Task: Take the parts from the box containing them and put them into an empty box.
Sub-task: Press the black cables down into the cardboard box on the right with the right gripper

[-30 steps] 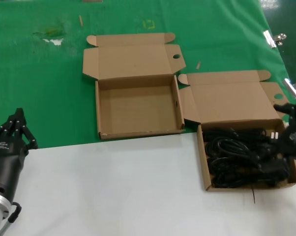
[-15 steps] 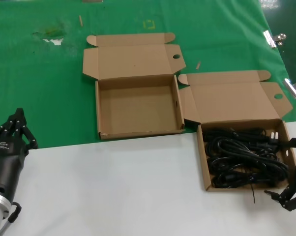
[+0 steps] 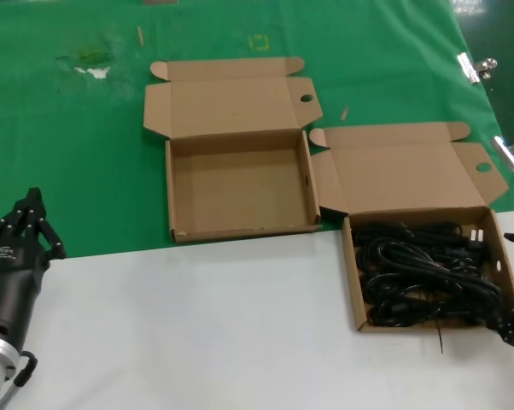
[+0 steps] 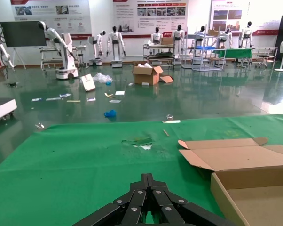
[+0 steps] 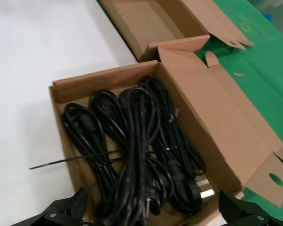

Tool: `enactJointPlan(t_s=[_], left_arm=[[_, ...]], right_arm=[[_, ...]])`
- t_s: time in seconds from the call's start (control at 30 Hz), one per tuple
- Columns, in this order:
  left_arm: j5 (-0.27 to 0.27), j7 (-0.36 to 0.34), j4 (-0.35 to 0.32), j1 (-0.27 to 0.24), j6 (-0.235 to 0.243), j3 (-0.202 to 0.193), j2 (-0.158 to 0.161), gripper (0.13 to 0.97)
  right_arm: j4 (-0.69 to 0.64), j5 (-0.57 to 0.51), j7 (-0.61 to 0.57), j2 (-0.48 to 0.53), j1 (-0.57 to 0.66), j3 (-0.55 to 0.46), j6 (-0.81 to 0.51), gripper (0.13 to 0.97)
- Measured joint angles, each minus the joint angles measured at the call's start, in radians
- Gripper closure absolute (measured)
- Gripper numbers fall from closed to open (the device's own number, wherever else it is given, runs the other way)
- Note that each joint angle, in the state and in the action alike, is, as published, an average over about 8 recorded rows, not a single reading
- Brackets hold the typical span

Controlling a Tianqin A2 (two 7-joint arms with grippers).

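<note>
Cords in right-hand box

We find the right claw [image 5: 146, 214] spread apart beside the power cords [image 3: 423, 273]; left claw [image 3: 28, 224] together, parked at the tabletop's [image 3: 197, 325] left edge.

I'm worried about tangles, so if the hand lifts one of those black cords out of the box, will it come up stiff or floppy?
Probably floppy: the black cords are thin cable in long loose loops, so the ends would likely sag. They overlap in the box, so a neighbour may drag along. Each looks light. The right hand is open beside them.
</note>
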Motion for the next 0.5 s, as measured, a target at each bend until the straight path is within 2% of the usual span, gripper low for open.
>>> enactJointPlan(t_s=[0.43, 0.5], left_arm=[[0.000, 0.000, 0.000, 0.000, 0.000, 0.000, 0.000, 0.957], [0.000, 0.000, 0.000, 0.000, 0.000, 0.000, 0.000, 0.957]], right_arm=[[-0.004, -0.007, -0.008, -0.023, 0.017, 0.008, -0.002, 0.165], [0.008, -0.008, -0.005, -0.024, 0.012, 0.009, 0.000, 0.190]])
